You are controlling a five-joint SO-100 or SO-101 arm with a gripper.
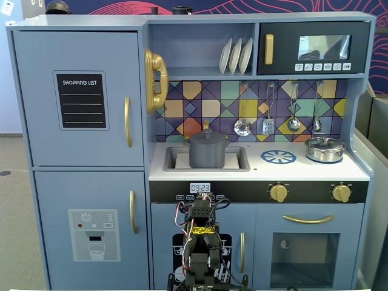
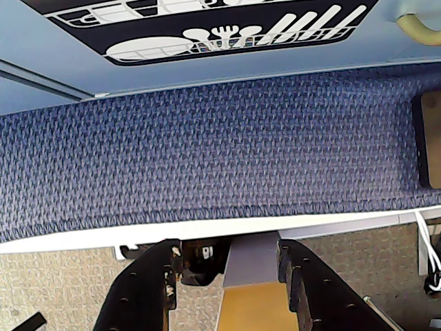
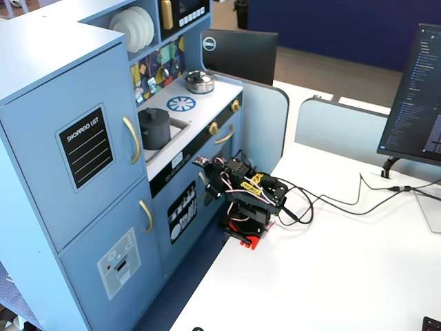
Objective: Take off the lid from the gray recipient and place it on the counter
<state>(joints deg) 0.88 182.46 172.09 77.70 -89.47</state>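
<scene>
Gray and matte, the lid [image 1: 207,137] sits flat on the pot [image 1: 207,155], which stands in the sink [image 1: 239,159] at the left of the counter [image 1: 315,170] in a fixed view; in the other fixed view you see the same pot [image 3: 154,129] at the near end of the worktop. Your gripper [image 2: 229,265] is folded low, well apart from all of it and below counter height, looking down at blue carpet [image 2: 207,152]. Its fingers stand apart with nothing between them.

Judge the lid as a light, rigid toy disc. The matte finish should give your pads fair friction. Its rim lies flush with the pot wall, so you have little to pinch there. Take the small central knob [image 1: 207,131] instead, closing squarely across it. Whether the lid fits snugly cannot be told; if it does, the light pot may lift with it, so raise slowly and straight. The counter between the sink and the silver pot looks like a fair place to set it down.
</scene>
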